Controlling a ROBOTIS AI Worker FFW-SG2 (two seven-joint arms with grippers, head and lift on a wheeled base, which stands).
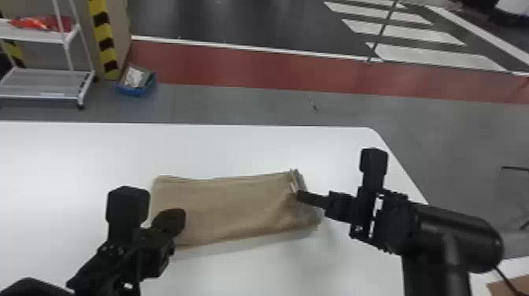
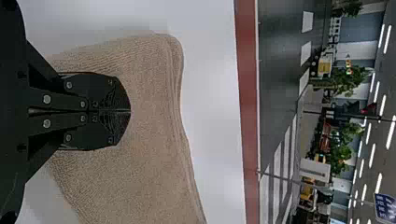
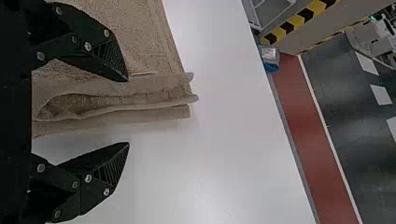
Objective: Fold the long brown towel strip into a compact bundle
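Observation:
The brown towel [image 1: 232, 204] lies on the white table as a folded rectangle, with stacked layers at its right end. Over its left end is my left gripper [image 1: 173, 220]; in the left wrist view the left gripper [image 2: 130, 111] is shut above the towel [image 2: 149, 154], and whether it pinches any cloth cannot be told. At the right end stands my right gripper [image 1: 301, 195]. In the right wrist view the right gripper [image 3: 128, 112] is open, one finger over the towel [image 3: 130, 46], the other beyond the layered edge, which lies between them.
The white table [image 1: 236, 145] extends around the towel, its right edge passing near my right arm. Beyond it on the floor stand a white shelf cart [image 1: 47, 84] and a blue box [image 1: 135, 82]. Brown cardboard [image 1: 507, 287] shows at the lower right.

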